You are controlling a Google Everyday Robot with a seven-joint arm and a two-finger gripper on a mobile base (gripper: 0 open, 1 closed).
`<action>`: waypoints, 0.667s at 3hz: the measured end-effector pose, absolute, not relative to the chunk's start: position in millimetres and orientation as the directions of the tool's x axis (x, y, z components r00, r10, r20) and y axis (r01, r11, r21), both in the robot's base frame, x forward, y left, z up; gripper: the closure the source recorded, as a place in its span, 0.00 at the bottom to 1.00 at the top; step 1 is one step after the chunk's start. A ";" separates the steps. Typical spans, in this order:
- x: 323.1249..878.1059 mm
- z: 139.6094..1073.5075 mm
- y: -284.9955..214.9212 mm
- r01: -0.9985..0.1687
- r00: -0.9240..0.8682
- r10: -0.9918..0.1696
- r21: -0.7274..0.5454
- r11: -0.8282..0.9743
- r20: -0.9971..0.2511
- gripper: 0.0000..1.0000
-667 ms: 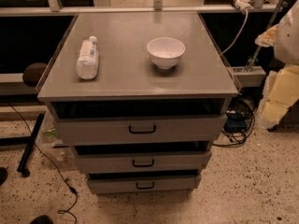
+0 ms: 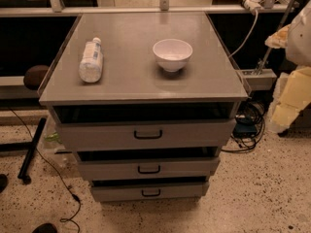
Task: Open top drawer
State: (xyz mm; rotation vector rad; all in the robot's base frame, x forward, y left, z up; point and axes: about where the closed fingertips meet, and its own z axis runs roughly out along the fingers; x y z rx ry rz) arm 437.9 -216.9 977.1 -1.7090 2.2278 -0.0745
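Note:
The top drawer is the widest grey front panel, just under the cabinet top. Its small black loop handle sits at the centre. A dark gap shows between the panel's top edge and the cabinet top. Two narrower grey drawers with similar black handles sit below it. My gripper is a pale, blurred shape at the right edge of the view. It hangs beside the cabinet, well to the right of the drawer handle and apart from it.
A white bowl and a plastic bottle lying on its side rest on the cabinet top. Cables lie on the speckled floor at the right. A black stand leg and a thin cable lie at the left.

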 end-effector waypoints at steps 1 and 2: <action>430.1 961.8 -201.8 -0.923 -0.250 -0.911 -0.203 0.327 -0.329 0.00; 412.0 939.0 -161.6 -0.898 -0.307 -0.817 -0.134 0.418 -0.489 0.00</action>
